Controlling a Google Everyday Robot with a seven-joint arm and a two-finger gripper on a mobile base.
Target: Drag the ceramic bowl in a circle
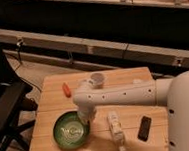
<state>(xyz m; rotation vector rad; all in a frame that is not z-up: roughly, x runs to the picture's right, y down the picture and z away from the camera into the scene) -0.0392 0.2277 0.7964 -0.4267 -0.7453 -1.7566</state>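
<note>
The gripper hangs low over the wooden worktop. Left of it stands a black chair; behind it, grey floor and a dark wall.

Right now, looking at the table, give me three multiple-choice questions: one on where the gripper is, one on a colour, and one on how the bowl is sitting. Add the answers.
1. Where is the gripper?
A. At the rim of the ceramic bowl, on the side toward the white bottle
B. Raised high, well clear of everything
C. Down at the floor

2. What colour is the ceramic bowl?
A. White
B. Green
C. Blue

3. How does the ceramic bowl sit?
A. Upside down
B. Tipped on its edge
C. Open side up on the wooden table

Answers:
1. A, the arm's end comes down at the rim nearest the bottle.
2. B, its inside is glossy green.
3. C, its hollow, with a pale mark in the centre, faces up.
</note>
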